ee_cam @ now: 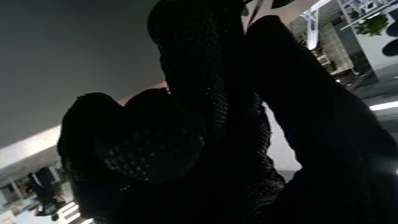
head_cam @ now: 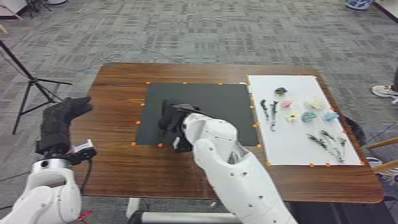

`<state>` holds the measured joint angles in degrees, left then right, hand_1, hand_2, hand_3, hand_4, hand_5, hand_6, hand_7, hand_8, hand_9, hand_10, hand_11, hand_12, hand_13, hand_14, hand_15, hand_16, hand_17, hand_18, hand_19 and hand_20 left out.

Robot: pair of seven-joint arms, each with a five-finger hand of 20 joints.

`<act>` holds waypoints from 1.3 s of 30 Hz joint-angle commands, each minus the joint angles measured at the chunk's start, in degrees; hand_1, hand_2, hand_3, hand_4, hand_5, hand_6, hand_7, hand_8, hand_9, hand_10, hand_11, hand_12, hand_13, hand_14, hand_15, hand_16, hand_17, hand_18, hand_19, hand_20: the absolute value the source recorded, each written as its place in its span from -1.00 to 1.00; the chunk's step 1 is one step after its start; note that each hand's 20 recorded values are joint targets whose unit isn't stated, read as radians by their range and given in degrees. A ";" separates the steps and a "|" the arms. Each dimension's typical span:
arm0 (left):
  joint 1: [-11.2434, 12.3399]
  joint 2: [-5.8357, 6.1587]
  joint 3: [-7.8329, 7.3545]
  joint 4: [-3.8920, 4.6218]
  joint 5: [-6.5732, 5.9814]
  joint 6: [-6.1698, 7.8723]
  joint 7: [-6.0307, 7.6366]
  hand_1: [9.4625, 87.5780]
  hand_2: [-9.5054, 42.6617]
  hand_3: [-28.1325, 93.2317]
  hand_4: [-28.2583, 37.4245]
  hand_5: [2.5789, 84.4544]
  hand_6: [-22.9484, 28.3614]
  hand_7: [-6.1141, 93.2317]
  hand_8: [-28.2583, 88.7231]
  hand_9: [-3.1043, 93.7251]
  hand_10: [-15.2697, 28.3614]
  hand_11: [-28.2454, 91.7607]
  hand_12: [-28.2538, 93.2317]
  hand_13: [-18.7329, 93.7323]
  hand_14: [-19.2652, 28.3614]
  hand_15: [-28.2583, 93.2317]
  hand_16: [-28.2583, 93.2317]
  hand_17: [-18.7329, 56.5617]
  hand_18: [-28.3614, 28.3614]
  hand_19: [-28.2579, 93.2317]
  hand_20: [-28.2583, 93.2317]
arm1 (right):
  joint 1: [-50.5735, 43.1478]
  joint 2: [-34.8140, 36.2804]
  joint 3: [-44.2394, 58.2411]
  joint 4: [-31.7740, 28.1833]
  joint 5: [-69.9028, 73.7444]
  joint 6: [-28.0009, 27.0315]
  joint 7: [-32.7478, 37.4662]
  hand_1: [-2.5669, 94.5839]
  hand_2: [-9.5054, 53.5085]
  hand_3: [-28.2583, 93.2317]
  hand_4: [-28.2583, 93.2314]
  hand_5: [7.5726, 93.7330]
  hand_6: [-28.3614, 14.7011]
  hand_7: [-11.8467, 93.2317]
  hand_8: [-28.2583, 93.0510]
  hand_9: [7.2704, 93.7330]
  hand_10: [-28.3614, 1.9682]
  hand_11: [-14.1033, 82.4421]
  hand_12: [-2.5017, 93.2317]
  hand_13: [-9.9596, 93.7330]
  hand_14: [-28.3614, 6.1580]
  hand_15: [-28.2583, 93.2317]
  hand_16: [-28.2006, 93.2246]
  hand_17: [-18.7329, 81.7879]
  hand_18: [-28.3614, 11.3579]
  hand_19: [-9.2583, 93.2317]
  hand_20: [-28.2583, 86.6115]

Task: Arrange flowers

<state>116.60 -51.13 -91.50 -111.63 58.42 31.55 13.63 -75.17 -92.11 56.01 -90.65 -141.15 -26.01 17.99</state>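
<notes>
The right hand (head_cam: 181,116), nearer the work, appears to pinch a thin, dark leafy stem (ee_cam: 257,10) over the black rectangular mat (head_cam: 206,94), its long axis roughly in line with the fingers; the left hand (head_cam: 59,119) hangs relaxed, well apart.

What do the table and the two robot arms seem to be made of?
The table looks like wood, or a wood-look veneer, with a low sheen: brown with streaky grain. The arms seem to be hard plastic or painted metal, judging by their smooth, white, rounded shells.
</notes>
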 commanded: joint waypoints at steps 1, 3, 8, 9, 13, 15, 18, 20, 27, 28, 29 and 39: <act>2.02 -1.19 0.21 0.66 -0.46 -1.63 -0.76 -0.67 0.53 0.59 -1.00 0.44 0.02 -0.55 -0.66 0.33 0.37 -0.10 -0.31 0.14 0.52 -0.15 -0.59 -0.18 0.36 -0.44 -0.20 | -1.23 -1.69 0.65 2.22 -1.57 1.06 0.78 0.16 -1.00 0.47 -0.66 0.86 0.26 -0.49 -0.15 1.00 0.08 -0.20 -0.60 1.00 0.45 0.48 -0.13 0.78 -0.14 1.00 0.35; 1.80 -1.23 0.74 0.74 -0.52 -1.96 -0.80 -0.67 0.53 0.59 -1.00 0.45 0.01 -0.54 -0.67 0.34 0.37 -0.11 -0.31 0.14 0.53 -0.14 -0.59 -0.18 0.36 -0.44 -0.20 | -1.23 -1.86 0.75 2.50 -1.45 1.16 1.12 0.17 -1.00 0.47 -0.67 0.86 0.26 -0.50 -0.16 1.00 0.07 -0.22 -0.61 1.00 0.45 0.48 -0.13 0.78 -0.14 1.00 0.35; 1.45 -1.46 1.64 0.65 -0.44 -2.54 -1.11 -0.67 0.53 0.59 -1.00 0.45 0.01 -0.53 -0.67 0.33 0.36 -0.12 -0.30 0.14 0.54 -0.14 -0.59 -0.18 0.36 -0.43 -0.21 | -1.32 -2.34 1.14 3.18 -1.46 2.05 1.56 0.16 -0.97 0.46 -0.69 0.85 0.26 -0.51 -0.18 1.00 0.10 -0.30 -0.63 1.00 0.45 0.47 -0.13 0.78 -0.15 1.00 0.35; 1.34 -1.46 1.77 0.65 -0.44 -2.61 -1.08 -0.67 0.53 0.59 -1.00 0.45 0.01 -0.53 -0.67 0.34 0.36 -0.12 -0.30 0.15 0.54 -0.14 -0.59 -0.18 0.36 -0.43 -0.21 | -1.32 -2.42 1.25 3.25 -1.10 2.14 1.78 0.16 -0.97 0.46 -0.69 0.85 0.26 -0.52 -0.19 1.00 0.10 -0.30 -0.63 1.00 0.45 0.47 -0.13 0.78 -0.15 1.00 0.35; 1.04 -1.51 2.13 0.49 -0.71 -2.49 -1.16 -0.67 0.51 0.59 -1.00 0.46 0.00 -0.53 -0.67 0.35 0.35 -0.12 -0.30 0.15 0.54 -0.14 -0.59 -0.19 0.37 -0.42 -0.21 | -1.35 -2.43 1.38 3.19 -0.11 2.38 2.39 0.13 -0.95 0.47 -0.67 0.85 0.25 -0.52 -0.20 1.00 0.09 -0.32 -0.62 1.00 0.45 0.46 -0.13 0.78 -0.15 1.00 0.35; 1.04 -1.53 2.18 0.48 -0.55 -2.57 -1.25 -0.68 0.50 0.60 -1.00 0.46 0.00 -0.53 -0.67 0.34 0.36 -0.12 -0.30 0.15 0.54 -0.14 -0.59 -0.19 0.37 -0.42 -0.21 | -1.37 -2.48 1.41 3.27 0.49 3.24 2.47 0.10 -0.95 0.46 -0.66 0.85 0.25 -0.52 -0.20 1.00 0.08 -0.32 -0.62 1.00 0.45 0.45 -0.14 0.77 -0.15 1.00 0.34; 0.81 -1.57 2.53 0.47 -0.79 -2.45 -1.26 -0.67 0.48 0.60 -1.00 0.45 0.01 -0.53 -0.67 0.33 0.36 -0.12 -0.30 0.15 0.53 -0.14 -0.59 -0.19 0.37 -0.42 -0.21 | -1.22 -2.50 1.35 3.27 1.10 3.90 2.87 0.08 -0.98 0.45 -0.65 0.85 0.24 -0.52 -0.20 1.00 0.07 -0.32 -0.62 1.00 0.45 0.45 -0.13 0.77 -0.15 1.00 0.34; 0.58 -1.49 2.82 0.52 -0.71 -2.69 -1.34 -0.67 0.48 0.60 -1.00 0.45 0.01 -0.53 -0.67 0.33 0.36 -0.12 -0.30 0.14 0.53 -0.14 -0.59 -0.19 0.37 -0.42 -0.21 | -1.05 -2.45 1.18 3.31 2.09 5.04 3.46 0.06 -0.98 0.44 -0.66 0.85 0.24 -0.52 -0.21 1.00 0.06 -0.33 -0.62 1.00 0.45 0.45 -0.13 0.77 -0.17 1.00 0.34; 0.01 -1.63 3.80 0.58 -0.67 -3.16 -1.47 -0.67 0.47 0.60 -1.00 0.45 0.00 -0.52 -0.68 0.36 0.34 -0.12 -0.30 0.16 0.55 -0.13 -0.59 -0.19 0.37 -0.42 -0.21 | -0.74 -3.09 1.48 3.47 4.03 6.07 4.83 0.03 -0.99 0.44 -0.67 0.82 0.23 -0.54 -0.23 1.00 0.06 -0.39 -0.62 1.00 0.47 0.43 -0.13 0.76 -0.18 1.00 0.34; -0.08 -1.55 3.95 0.61 -0.83 -3.18 -1.32 -0.67 0.47 0.60 -1.00 0.45 0.00 -0.52 -0.68 0.36 0.34 -0.12 -0.30 0.16 0.55 -0.13 -0.59 -0.19 0.37 -0.42 -0.21 | -0.68 -3.04 1.48 3.36 4.21 5.72 5.04 0.03 -0.99 0.44 -0.67 0.81 0.22 -0.54 -0.24 0.99 0.05 -0.41 -0.63 1.00 0.46 0.43 -0.13 0.76 -0.18 1.00 0.34; -0.10 -1.55 3.93 0.59 -0.77 -3.30 -1.37 -0.67 0.46 0.60 -1.00 0.45 0.00 -0.52 -0.68 0.35 0.35 -0.12 -0.29 0.16 0.55 -0.13 -0.59 -0.19 0.37 -0.42 -0.21 | -0.76 -2.97 1.44 3.30 4.42 5.89 4.98 0.03 -0.99 0.44 -0.67 0.81 0.22 -0.54 -0.24 0.98 0.05 -0.41 -0.63 1.00 0.46 0.42 -0.13 0.76 -0.18 1.00 0.34; 0.83 -1.64 3.30 0.01 -0.97 -3.12 -1.32 -0.66 0.45 0.60 -1.00 0.44 0.00 -0.51 -0.68 0.36 0.36 -0.12 -0.29 0.17 0.56 -0.12 -0.58 -0.19 0.37 -0.41 -0.21 | -1.02 -2.59 1.37 2.76 5.01 5.19 4.94 -0.05 -0.94 0.47 -0.68 0.73 0.16 -0.56 -0.31 0.92 0.01 -0.43 -0.65 1.00 0.44 0.37 -0.10 0.73 -0.19 1.00 0.33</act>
<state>116.44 -52.10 -87.67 -110.94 57.86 28.87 12.64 -76.25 -94.35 57.51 -87.17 -136.02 -20.91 22.86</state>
